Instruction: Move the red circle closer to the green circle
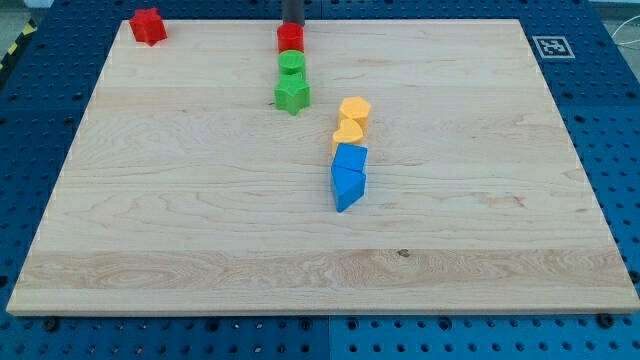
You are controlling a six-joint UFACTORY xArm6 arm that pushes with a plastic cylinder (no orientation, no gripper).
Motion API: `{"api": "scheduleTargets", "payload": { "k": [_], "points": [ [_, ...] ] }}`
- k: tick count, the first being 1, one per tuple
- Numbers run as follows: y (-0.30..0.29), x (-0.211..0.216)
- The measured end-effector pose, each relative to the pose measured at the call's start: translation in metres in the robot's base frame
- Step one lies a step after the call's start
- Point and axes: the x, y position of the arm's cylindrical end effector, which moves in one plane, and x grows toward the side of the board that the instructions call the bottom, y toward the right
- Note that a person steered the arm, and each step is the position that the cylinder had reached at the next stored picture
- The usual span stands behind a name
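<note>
The red circle (pixel 291 39) sits near the view's top, just left of centre. The green circle (pixel 292 65) lies right below it, touching or nearly touching. A green star (pixel 292 95) sits directly under the green circle. My tip (pixel 292 24) comes down from the view's top edge and stands right above the red circle, against its upper side. The three blocks and the rod form one vertical line.
A red block (pixel 148 26) sits at the board's top left corner. A yellow hexagon-like block (pixel 355 110) and a yellow heart-like block (pixel 348 133) stand right of centre, with two blue blocks (pixel 349 159) (pixel 347 187) just below them. A marker tag (pixel 551 46) is at top right.
</note>
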Motion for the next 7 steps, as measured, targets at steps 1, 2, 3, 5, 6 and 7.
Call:
{"api": "scheduleTargets", "payload": {
  "k": [1,2,3,5,6,7],
  "points": [
    [-0.001,0.0],
    [-0.001,0.0],
    [0.005,0.007],
    [0.011,0.008],
    [0.011,0.009],
    [0.011,0.016]
  ]
}}
